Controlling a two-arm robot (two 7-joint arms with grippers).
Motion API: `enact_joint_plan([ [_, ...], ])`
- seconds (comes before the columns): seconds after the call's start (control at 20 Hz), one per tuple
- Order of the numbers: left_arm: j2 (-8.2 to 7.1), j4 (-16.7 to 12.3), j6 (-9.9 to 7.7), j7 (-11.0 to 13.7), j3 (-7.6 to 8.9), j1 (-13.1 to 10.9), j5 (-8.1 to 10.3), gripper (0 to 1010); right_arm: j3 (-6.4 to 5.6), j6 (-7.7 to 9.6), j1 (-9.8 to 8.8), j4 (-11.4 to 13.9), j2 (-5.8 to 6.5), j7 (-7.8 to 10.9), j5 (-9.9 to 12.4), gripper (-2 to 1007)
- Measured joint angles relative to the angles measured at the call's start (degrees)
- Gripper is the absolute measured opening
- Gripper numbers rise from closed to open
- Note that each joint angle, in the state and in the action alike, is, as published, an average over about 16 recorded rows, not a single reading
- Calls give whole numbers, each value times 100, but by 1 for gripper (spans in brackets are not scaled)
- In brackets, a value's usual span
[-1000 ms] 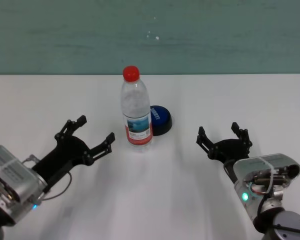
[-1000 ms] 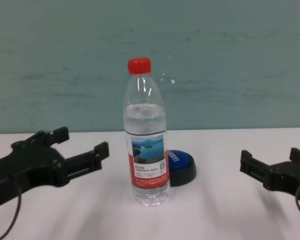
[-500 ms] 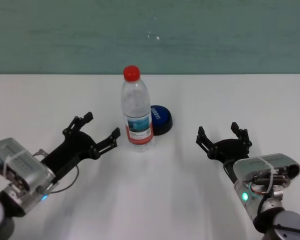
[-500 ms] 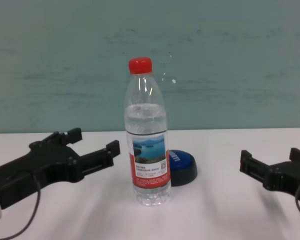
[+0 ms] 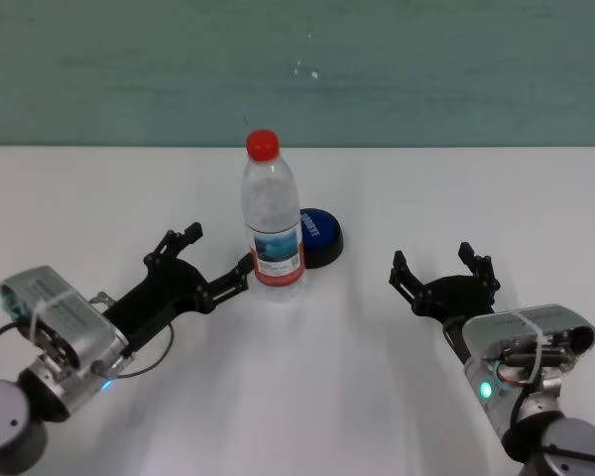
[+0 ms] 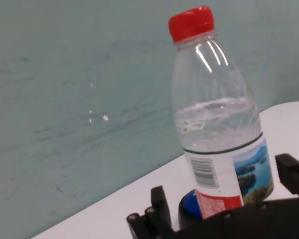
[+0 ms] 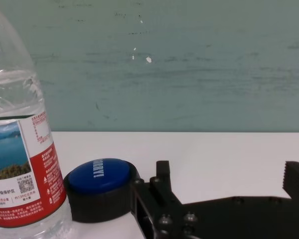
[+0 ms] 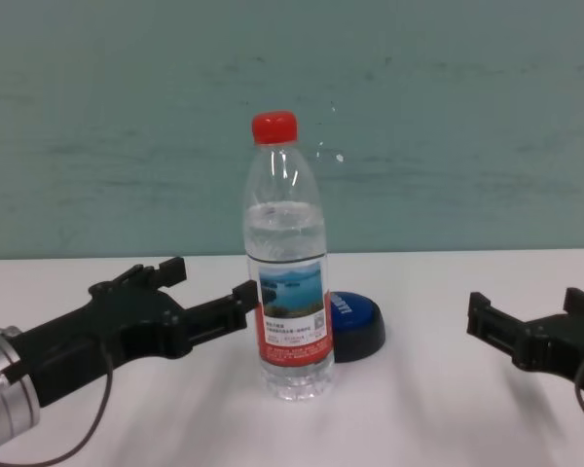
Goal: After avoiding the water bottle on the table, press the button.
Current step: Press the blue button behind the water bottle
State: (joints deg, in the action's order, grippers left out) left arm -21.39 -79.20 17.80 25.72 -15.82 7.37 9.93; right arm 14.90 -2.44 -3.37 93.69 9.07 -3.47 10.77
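Observation:
The water bottle, clear with a red cap and a lake label, stands upright mid-table. The blue button sits just behind it to the right, partly hidden by it in the chest view. My left gripper is open at the bottle's left. Its right fingertip reaches the bottle's lower side; I cannot tell if it touches. The left wrist view shows the bottle close ahead between the fingers. My right gripper rests open on the right, apart from the button.
The white table runs wide to both sides and ends at a teal wall behind the bottle. Nothing else stands on it.
My left gripper has moved forward and to the right, closing most of the gap to the bottle. The right gripper, bottle and button have stayed put.

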Motion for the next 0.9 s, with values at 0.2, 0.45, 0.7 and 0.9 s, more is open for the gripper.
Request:
enact_joint_plan([
  [0.2,25,56,-9,2,-52,50,-9,1000,0,0,0,0,0,0,0,1004],
  [0.45,38,86,-17,-5,-79,71,-18,1000,0,0,0,0,0,0,0,1004],
  [0.7,16,3,-50,-24,-92,37,-48,1000,0,0,0,0,0,0,0,1004],
  [0.9,-37,-237,-123,-94,-91,-90,-114,1000,0,0,0,0,0,1,0,1004],
])
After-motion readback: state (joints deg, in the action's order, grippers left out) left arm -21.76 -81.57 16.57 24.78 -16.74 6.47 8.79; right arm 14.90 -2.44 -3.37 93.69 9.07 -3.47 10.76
